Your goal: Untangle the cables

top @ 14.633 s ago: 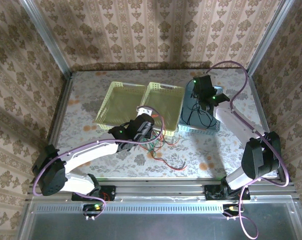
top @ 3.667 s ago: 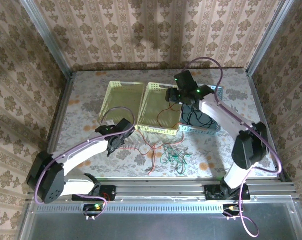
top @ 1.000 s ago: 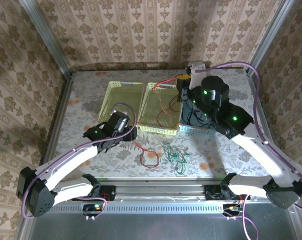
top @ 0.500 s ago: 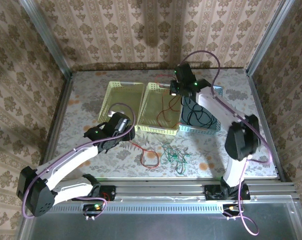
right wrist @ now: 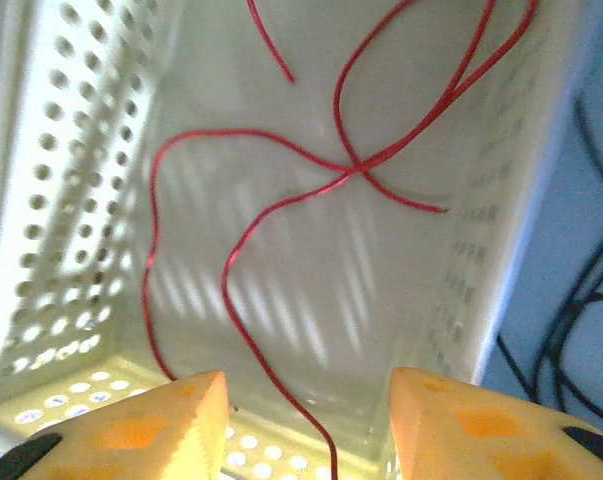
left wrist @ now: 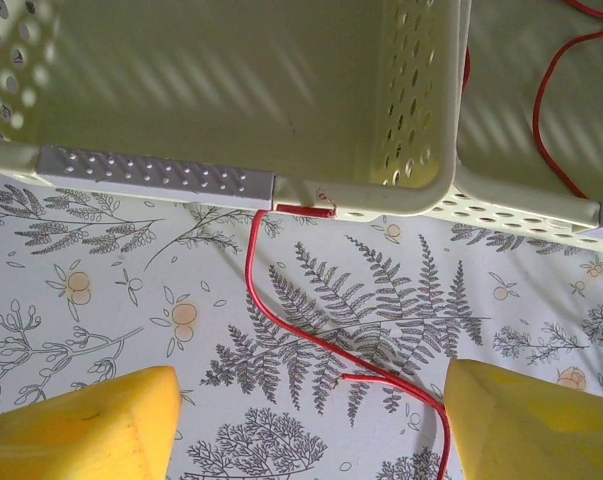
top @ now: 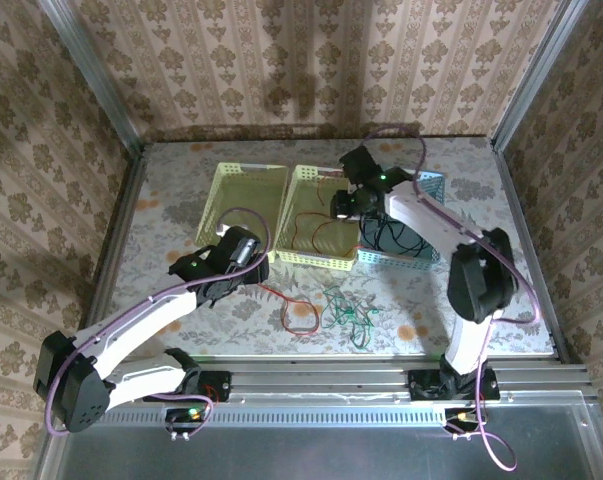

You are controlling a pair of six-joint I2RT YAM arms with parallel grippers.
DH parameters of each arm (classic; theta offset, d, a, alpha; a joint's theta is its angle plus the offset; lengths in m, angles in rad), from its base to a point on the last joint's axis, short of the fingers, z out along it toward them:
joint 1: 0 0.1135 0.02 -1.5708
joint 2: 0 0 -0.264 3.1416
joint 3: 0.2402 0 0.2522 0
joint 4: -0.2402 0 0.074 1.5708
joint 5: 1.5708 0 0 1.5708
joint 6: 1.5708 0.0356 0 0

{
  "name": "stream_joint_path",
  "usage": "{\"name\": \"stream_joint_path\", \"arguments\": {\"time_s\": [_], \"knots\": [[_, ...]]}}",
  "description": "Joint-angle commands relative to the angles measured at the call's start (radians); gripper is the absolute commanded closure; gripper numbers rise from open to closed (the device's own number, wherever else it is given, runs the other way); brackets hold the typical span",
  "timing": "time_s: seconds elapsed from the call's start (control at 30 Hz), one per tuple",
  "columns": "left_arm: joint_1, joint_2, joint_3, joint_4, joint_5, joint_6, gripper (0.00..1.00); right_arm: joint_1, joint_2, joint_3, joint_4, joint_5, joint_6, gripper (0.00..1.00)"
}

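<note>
My right gripper (top: 343, 205) hangs open over the middle yellow basket (top: 303, 176). A red cable (right wrist: 281, 190) lies looped on that basket's floor, and one strand runs down between the right gripper's (right wrist: 306, 420) spread fingers without being pinched. Above the table, my left gripper (top: 251, 272) hangs open just in front of the left yellow basket (top: 221, 178). A second red cable (left wrist: 311, 340) runs from under the basket rim across the table between the left gripper's (left wrist: 311, 430) fingers. A green cable tangle (top: 346, 315) lies to the right of the second red cable's loop (top: 299, 312).
A blue basket (top: 431, 185) at the right holds black cables (top: 393, 235), whose strands also show as black cables (right wrist: 581, 300) in the right wrist view. The three baskets stand side by side, rims touching. Metal posts and patterned walls enclose the table.
The right gripper came down over the middle basket and opened, letting go of the red cable, which now lies in the basket. The left arm has also moved.
</note>
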State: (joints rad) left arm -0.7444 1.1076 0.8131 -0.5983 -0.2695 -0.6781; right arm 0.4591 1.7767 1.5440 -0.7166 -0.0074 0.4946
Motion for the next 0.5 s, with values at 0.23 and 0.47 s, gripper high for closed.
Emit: {"name": "stream_joint_path", "arguments": {"time_s": [0.23, 0.47], "knots": [[0.013, 0.012, -0.052, -0.053, -0.004, 0.002, 0.28, 0.005, -0.255, -0.275, 0.029, 0.06, 0.018, 0.53], [0.037, 0.088, -0.095, 0.097, 0.059, 0.066, 0.3, 0.005, -0.307, -0.349, 0.044, 0.061, 0.046, 0.53]]}}
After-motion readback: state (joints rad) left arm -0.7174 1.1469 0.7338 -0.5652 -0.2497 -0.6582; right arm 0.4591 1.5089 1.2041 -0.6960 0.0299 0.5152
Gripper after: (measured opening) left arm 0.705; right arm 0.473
